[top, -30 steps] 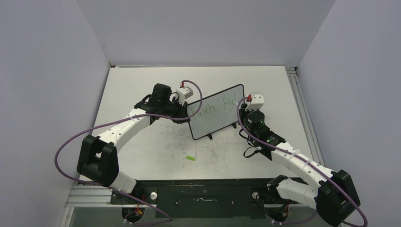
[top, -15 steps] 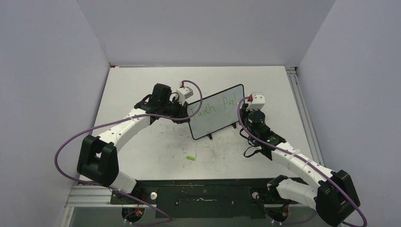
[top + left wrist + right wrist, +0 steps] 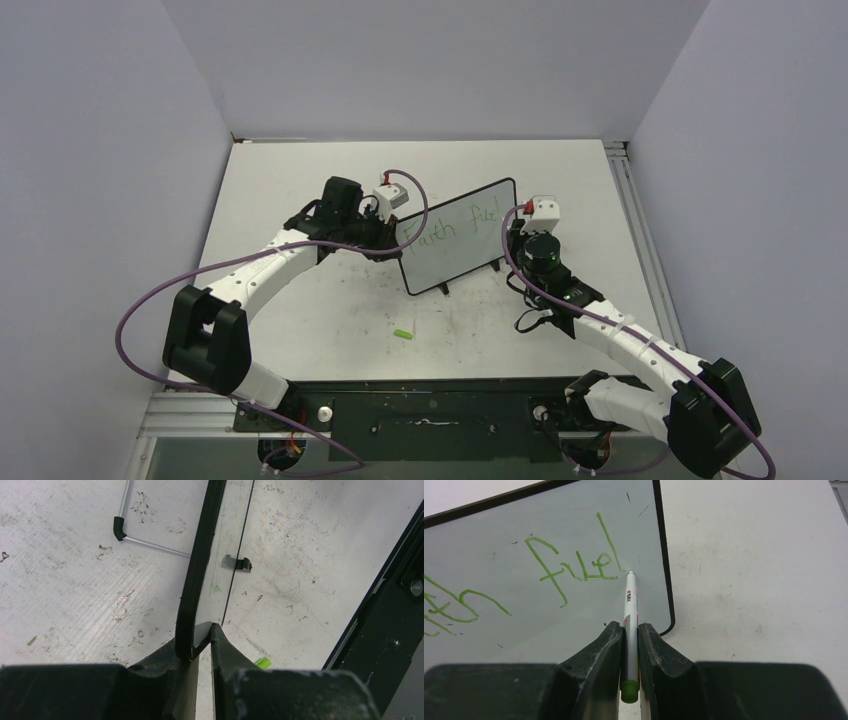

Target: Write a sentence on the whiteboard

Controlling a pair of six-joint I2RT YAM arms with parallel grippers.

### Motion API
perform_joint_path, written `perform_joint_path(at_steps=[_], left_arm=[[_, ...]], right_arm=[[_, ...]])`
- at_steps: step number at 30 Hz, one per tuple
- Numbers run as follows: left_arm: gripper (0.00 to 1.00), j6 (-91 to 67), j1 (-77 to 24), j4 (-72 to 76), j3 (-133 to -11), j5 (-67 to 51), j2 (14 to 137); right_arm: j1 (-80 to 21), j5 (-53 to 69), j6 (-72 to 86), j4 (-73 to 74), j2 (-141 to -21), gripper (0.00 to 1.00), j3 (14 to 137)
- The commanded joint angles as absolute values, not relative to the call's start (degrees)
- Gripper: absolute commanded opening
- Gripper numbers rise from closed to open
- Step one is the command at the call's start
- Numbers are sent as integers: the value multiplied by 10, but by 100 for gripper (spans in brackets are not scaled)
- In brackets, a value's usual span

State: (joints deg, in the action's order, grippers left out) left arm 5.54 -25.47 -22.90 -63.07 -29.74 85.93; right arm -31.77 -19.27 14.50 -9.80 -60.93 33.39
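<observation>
Clearly the right hand is clamped shut on a white marker, whose green butt end faces the wrist camera. The marker's tip touches the whiteboard just right of the last green letter. The sentence reads "Faith" and then "fuel". The left hand is almost fully closed, pinching the board's black frame at its left edge. The board stands upright on the surface, angled between the two arms, with two black feet showing. A small green piece, possibly the marker's cap, lies in front of the board, apart from both arms.
</observation>
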Motion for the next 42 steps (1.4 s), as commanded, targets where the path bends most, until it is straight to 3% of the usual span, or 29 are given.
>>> perform_joint_path(at_steps=[1, 16, 26, 42], left_arm=[[0, 94, -255, -239, -643, -255, 842], [0, 94, -255, -240, -643, -254, 843], [0, 94, -255, -239, -643, -254, 844], [0, 94, -255, -239, -642, -254, 845]], right_arm=[[-312, -202, 135, -131, -594, 5, 344], [-311, -209, 136, -106, -539, 5, 355], [-250, -124, 167, -120, -553, 5, 350], [-245, -97, 159, -155, -582, 5, 352]])
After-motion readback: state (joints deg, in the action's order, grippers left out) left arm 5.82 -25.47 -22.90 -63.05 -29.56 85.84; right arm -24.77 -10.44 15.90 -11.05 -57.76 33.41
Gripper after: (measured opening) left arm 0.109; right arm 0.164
